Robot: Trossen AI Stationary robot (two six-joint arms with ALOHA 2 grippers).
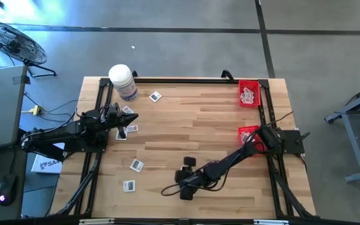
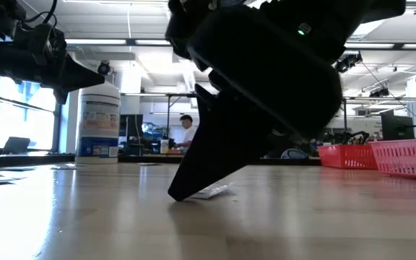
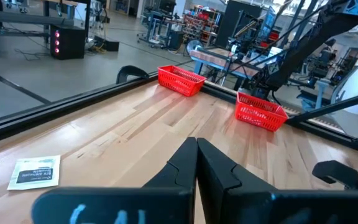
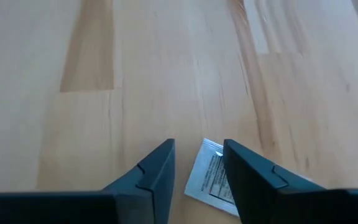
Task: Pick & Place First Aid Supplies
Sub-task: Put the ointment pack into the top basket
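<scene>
Small flat white packets lie on the wooden table: one (image 1: 155, 96) near the jar, some (image 1: 129, 130) under the left gripper, two (image 1: 136, 165) (image 1: 129, 185) toward the near left. My left gripper (image 1: 129, 119) hovers shut above the table, with a packet (image 3: 36, 171) lying beside it. My right gripper (image 4: 197, 149) is down at the near middle (image 1: 185, 189), pointing down and open. A packet (image 4: 211, 177) lies flat in the gap, partly beneath one finger (image 4: 247, 174). In the low view this packet (image 2: 211, 191) lies beside the fingertip (image 2: 181, 193). My right gripper comes from above, slanting, with its fingertips at the table on either side of one corner of the packet (image 4: 212, 148). The packet lies flat on the wood. One finger covers its far part, so I cannot tell whether the finger touches it.
A big white jar (image 1: 122, 81) stands at the far left. Two red baskets sit at the right: one (image 1: 258, 84) at the far corner with packets inside, one (image 1: 241, 130) partly under the right arm. A black frame edges the table. A person (image 2: 188, 131) stands far behind.
</scene>
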